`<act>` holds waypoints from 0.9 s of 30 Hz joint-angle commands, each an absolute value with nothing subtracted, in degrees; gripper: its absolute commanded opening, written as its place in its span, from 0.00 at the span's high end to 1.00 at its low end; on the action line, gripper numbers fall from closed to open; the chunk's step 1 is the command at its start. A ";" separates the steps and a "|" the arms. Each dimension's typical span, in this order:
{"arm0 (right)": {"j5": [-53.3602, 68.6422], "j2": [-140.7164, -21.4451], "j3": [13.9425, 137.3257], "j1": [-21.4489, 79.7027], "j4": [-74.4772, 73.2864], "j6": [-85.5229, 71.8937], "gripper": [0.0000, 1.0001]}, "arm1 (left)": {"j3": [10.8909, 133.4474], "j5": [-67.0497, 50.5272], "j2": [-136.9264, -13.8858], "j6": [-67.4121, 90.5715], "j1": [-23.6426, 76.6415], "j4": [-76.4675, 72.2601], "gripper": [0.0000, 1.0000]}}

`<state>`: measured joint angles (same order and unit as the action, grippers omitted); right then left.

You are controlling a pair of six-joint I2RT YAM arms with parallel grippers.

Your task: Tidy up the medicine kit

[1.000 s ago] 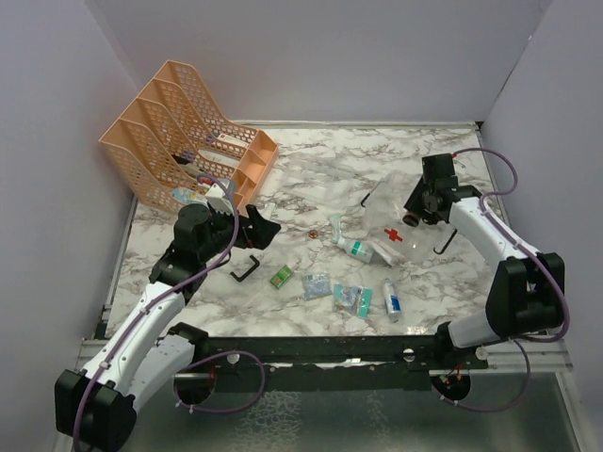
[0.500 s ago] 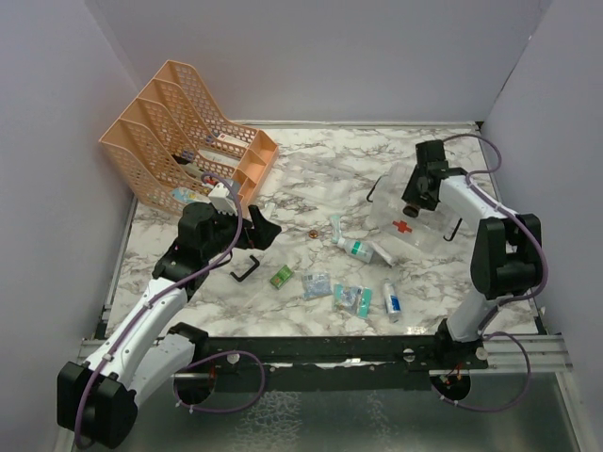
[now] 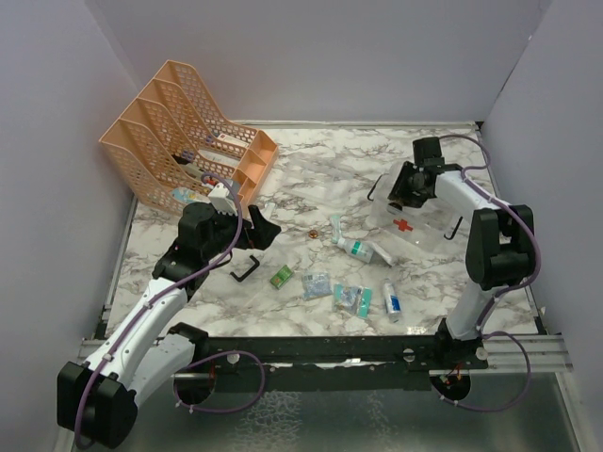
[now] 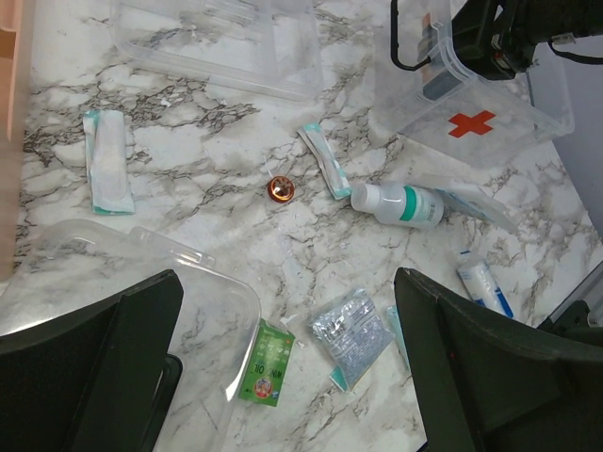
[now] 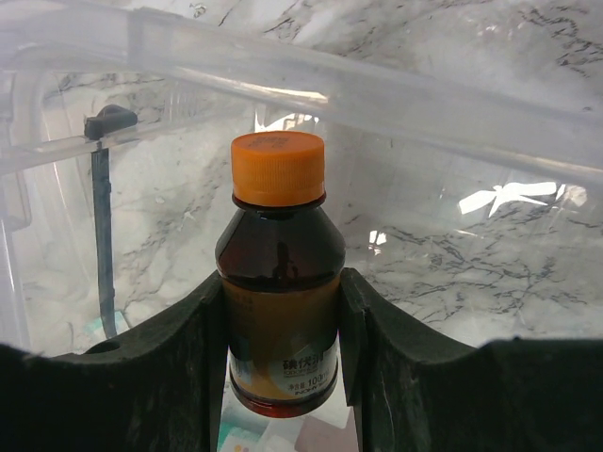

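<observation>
R arm's on the loading step. The right gripper (image 5: 280,292) is clenched on a brown glass bottle with orange cap (image 5: 279,245), tipped well over, pinched at the label. It hangs at the open mouth of the clear plastic medicine kit box with red cross (image 3: 429,235), which sits right of centre on the marble table (image 3: 320,169). Can't tell if the bottle base touches the box floor yet. Next move, my call: lower straight down, keeping off the clear rim behind the cap and the black strap (image 5: 99,226) on the left, then let go and lift out vertical. Bottle's tall and narrow, so it prob rolls if dropped early. Tight on that side, w/ box walls round the fingers and the enclosure wall just past the R arm. The left gripper (image 4: 287,292) is spread wide, grasping nothing, above a clear plastic tray (image 4: 113,254). Plenty left to pack, loose betw. the arms: white bottle with teal label (image 4: 400,204), green sachet (image 4: 265,363), silver foil pack (image 4: 353,330), small white tube (image 4: 482,281), teal-edged strip packet (image 4: 108,160), small copper disc (image 4: 280,189). Open marble round most, so L has approach room; the sachet lies just beside the tray's corner, awkward. The peach mesh file rack (image 3: 179,141) is in the far-left corner, well apart.
</observation>
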<state>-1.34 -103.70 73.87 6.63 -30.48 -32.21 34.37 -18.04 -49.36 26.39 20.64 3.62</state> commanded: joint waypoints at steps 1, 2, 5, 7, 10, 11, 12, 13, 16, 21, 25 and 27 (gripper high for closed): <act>3.29 -103.17 72.67 6.28 -27.82 -35.14 0.58 | 35.86 -16.70 -49.45 26.11 20.66 3.48 0.01; 3.75 -103.22 72.46 6.32 -27.79 -35.42 0.58 | 35.93 -16.62 -49.48 26.10 20.71 3.51 0.01; 5.16 -103.23 71.48 6.24 -27.28 -36.16 0.57 | 35.95 -16.37 -49.62 26.04 20.72 3.33 0.01; 6.25 -102.98 70.68 6.26 -26.73 -36.78 0.57 | 35.96 -16.27 -49.78 26.04 20.69 3.20 0.01; 8.49 -102.51 69.27 6.32 -25.76 -37.86 0.56 | 35.89 -16.11 -49.88 26.02 20.69 3.14 0.01; 9.36 -102.36 68.77 6.33 -25.37 -38.22 0.56 | 35.86 -16.04 -49.99 26.02 20.71 3.09 0.01; 10.11 -102.24 68.36 6.32 -25.06 -38.52 0.56 | 35.82 -15.96 -49.97 26.02 20.73 3.03 0.01; 10.76 -102.00 67.76 6.33 -24.69 -38.70 0.55 | 35.78 -15.91 -49.93 25.99 20.73 3.03 0.01; 11.76 -101.06 65.79 6.32 -23.06 -38.82 0.49 | 35.77 -15.73 -49.97 25.93 20.66 3.05 0.01; 11.36 -100.02 64.53 6.33 -22.51 -38.30 0.38 | 35.77 -15.55 -50.03 25.75 20.76 3.08 0.01; 11.93 -99.52 64.45 6.32 -22.51 -38.40 0.39 | 35.86 -15.47 -50.01 25.66 20.69 3.07 0.01; 13.37 -99.20 64.22 6.33 -21.90 -38.56 0.42 | 35.77 -15.34 -50.03 25.66 20.78 3.08 0.01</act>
